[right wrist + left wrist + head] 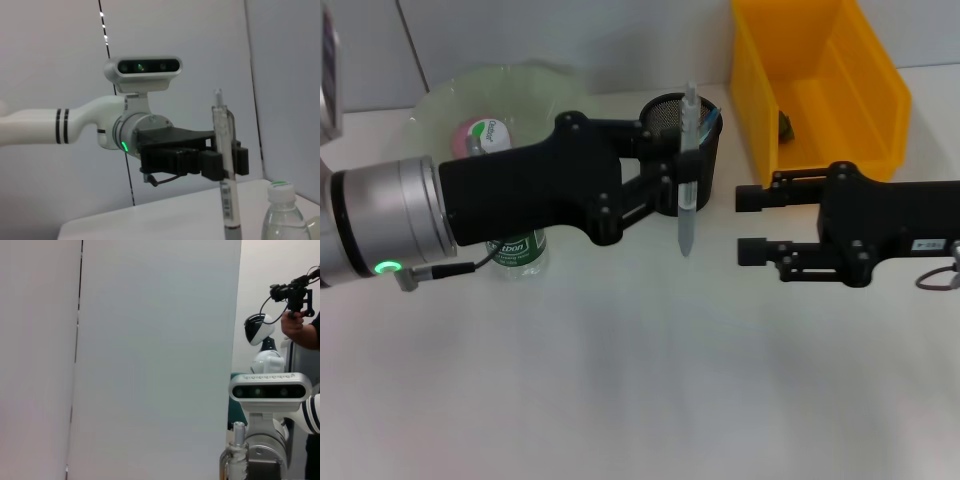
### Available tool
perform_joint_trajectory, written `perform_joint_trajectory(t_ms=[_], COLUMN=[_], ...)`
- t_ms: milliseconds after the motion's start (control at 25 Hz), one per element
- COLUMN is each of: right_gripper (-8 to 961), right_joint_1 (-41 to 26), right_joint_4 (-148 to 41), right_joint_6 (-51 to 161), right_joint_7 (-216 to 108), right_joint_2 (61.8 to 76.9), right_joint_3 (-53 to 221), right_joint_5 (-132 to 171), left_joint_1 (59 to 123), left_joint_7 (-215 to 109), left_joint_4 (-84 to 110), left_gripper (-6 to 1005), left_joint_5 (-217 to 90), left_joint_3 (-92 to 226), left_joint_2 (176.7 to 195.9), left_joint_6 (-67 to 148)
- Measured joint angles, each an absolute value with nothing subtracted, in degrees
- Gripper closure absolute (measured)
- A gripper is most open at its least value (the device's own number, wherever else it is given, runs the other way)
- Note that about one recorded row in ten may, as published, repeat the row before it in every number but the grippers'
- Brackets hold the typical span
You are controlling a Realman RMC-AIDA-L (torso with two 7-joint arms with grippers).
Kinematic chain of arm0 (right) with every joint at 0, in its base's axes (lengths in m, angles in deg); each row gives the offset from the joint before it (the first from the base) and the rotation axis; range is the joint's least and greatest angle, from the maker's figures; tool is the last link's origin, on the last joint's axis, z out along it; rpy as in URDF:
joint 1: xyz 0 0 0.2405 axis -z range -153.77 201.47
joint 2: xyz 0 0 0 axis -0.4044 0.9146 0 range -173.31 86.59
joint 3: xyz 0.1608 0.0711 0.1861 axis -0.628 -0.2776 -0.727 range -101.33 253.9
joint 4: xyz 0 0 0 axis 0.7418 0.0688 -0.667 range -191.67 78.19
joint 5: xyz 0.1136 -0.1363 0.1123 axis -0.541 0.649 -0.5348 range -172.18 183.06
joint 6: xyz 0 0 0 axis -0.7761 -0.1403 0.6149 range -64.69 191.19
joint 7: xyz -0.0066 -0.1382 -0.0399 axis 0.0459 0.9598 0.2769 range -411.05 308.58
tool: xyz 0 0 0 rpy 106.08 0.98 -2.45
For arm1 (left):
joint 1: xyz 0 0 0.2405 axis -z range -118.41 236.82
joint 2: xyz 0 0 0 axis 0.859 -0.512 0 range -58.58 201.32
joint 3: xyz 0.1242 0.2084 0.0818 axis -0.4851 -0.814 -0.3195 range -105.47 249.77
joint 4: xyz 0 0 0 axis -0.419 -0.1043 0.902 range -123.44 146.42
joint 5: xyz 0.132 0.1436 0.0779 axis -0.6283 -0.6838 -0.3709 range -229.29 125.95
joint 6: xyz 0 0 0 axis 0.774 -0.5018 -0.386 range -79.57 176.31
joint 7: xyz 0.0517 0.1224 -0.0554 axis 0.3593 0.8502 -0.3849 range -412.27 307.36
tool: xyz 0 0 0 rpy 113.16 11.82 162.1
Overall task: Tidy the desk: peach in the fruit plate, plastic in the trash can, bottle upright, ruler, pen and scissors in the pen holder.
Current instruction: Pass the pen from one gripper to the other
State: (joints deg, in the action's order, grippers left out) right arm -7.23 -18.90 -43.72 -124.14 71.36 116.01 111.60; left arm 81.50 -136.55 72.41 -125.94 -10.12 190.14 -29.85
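My left gripper [682,170] is shut on the silver-grey pen [684,228] and holds it upright in the air, just in front of the black mesh pen holder [711,150]. The right wrist view shows the same grip on the pen [223,145] by the left gripper [220,166]. My right gripper [752,224] hangs open and empty to the right of the pen. The bottle [516,252] stands upright behind my left arm, and its cap [280,188] shows. The peach [467,130] lies in the fruit plate [535,80]. The plastic [787,122] lies in the trash can [820,90]. Ruler and scissors are hidden.
The white desk [620,380] stretches open in front of both arms. The trash can stands at the back right, close behind my right gripper. The left wrist view shows a wall, my right wrist camera [270,390] and a person [300,330] far off.
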Motion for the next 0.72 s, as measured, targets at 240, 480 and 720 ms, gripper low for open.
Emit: perform_joint_trajectory(t_ms=[240, 480, 720], right_gripper=[375, 375, 376], right_joint_1=[-7.76, -7.94, -7.97], right_joint_4=[-18.13, -18.17, -18.09], right_joint_6=[-40.93, -39.35, -38.71], right_joint_7=[-123.3, -122.77, -122.52], right_joint_2=[72.56, 73.0, 73.08], right_joint_3=[118.79, 120.14, 120.92], right_joint_5=[112.34, 112.41, 112.55], left_joint_1=[82.43, 82.47, 82.5], left_joint_7=[-136.34, -136.09, -136.35], left_joint_4=[70.39, 70.31, 70.29], left_gripper=[789, 787, 786], left_joint_5=[-125.94, -125.8, -125.58], left_joint_3=[-12.42, -13.18, -13.52], left_joint_2=[190.19, 190.22, 190.13], left_joint_6=[-28.48, -27.81, -27.74])
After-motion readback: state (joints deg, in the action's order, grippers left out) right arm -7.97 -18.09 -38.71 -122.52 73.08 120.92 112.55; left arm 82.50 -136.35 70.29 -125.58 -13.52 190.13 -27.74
